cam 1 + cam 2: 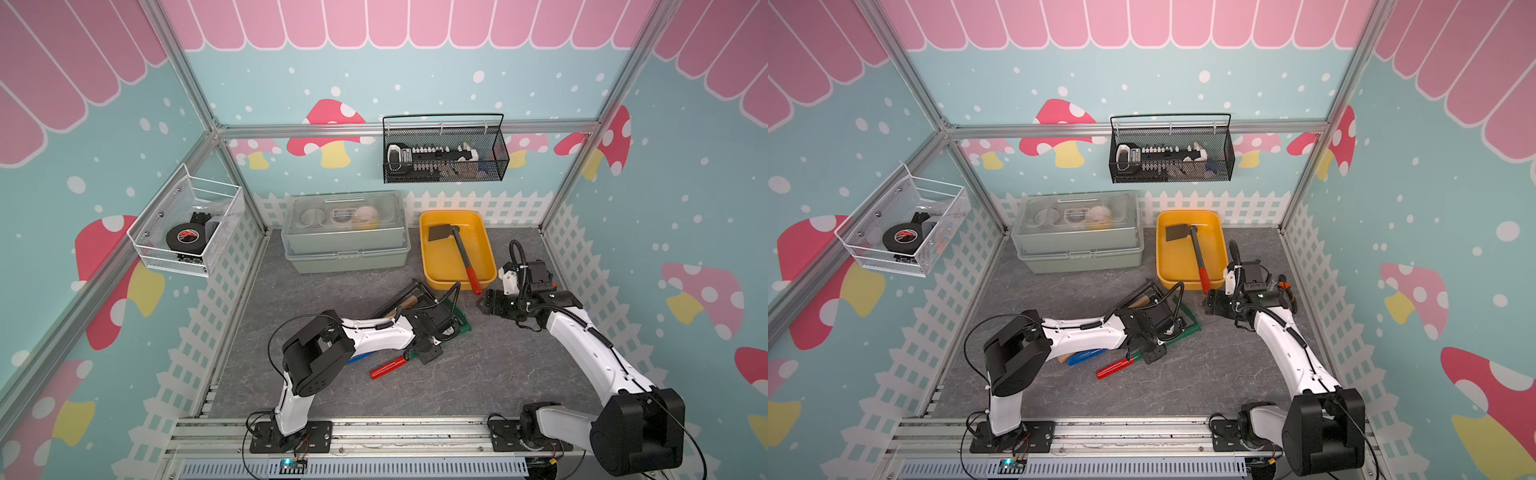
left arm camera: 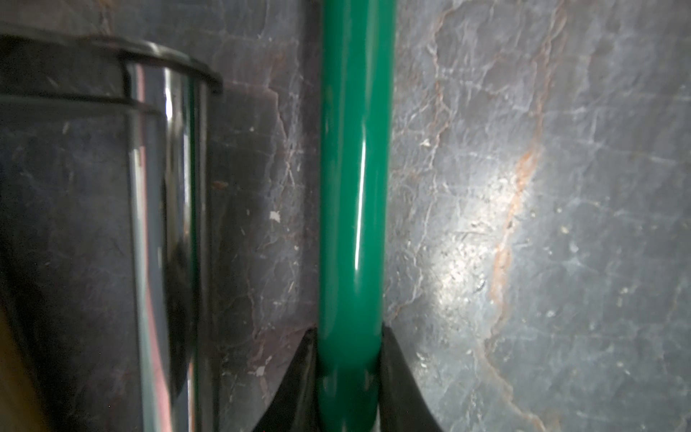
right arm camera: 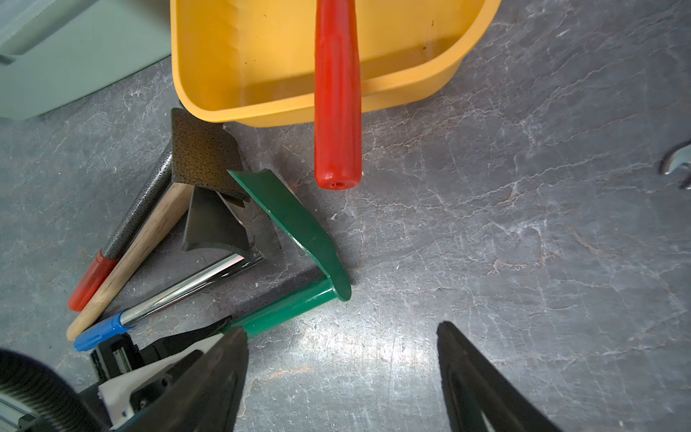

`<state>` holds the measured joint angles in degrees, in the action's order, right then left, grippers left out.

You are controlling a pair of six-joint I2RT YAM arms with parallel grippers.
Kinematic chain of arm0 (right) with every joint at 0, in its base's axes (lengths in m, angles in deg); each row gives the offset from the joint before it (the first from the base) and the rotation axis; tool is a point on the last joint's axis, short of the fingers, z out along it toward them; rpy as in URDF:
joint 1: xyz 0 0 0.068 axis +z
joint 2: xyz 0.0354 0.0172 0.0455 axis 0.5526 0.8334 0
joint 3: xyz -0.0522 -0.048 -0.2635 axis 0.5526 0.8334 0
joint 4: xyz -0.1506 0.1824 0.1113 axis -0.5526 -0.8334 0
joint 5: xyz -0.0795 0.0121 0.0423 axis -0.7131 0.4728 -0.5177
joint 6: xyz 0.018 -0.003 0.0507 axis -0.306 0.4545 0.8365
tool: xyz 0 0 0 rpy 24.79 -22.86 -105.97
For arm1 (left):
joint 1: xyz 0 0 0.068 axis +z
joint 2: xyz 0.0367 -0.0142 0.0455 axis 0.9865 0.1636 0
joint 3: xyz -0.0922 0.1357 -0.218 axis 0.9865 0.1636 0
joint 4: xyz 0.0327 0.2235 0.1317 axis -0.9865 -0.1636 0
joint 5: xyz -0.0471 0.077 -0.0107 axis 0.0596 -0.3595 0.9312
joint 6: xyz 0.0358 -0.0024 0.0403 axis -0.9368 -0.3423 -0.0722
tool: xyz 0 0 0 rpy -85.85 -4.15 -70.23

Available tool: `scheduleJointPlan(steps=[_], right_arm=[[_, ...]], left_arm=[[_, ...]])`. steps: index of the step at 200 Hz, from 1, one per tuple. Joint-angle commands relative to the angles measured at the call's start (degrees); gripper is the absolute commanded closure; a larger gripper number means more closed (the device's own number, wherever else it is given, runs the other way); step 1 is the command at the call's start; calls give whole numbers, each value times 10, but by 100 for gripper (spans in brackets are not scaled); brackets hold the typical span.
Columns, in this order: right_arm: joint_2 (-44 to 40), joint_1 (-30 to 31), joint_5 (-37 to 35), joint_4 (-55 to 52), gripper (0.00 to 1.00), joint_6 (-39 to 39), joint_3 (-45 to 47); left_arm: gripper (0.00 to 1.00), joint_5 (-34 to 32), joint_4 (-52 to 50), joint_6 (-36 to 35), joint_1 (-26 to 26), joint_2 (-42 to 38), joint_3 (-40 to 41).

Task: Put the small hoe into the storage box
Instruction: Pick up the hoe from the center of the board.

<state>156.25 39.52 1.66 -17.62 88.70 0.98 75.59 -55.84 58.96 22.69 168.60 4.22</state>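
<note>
Small hoe (image 1: 461,249) lies in storage box (image 1: 436,262); left hand (image 2: 347,331) clamped on green tool shaft (image 2: 355,168), right hand (image 3: 342,329) apart, empty

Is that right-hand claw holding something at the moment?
No, the right gripper stands open above the grey tabletop, with nothing between its jaws.
</note>
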Motion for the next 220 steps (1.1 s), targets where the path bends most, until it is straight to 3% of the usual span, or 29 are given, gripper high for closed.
scheduleJointPlan(steps=[1,44,159,220], right_arm=[[-15,-3,5,6,21,15,13],[-34,-3,22,31,21,53,55],[-150,3,96,158,23,265,224],[-165,23,109,256,24,382,294]], left_arm=[[86,2,-6,-5,-1,-4,1],[100,-1,-17,-6,-6,-24,-10],[100,28,-38,29,-7,-63,-59],[100,39,-28,57,-7,-56,-82]])
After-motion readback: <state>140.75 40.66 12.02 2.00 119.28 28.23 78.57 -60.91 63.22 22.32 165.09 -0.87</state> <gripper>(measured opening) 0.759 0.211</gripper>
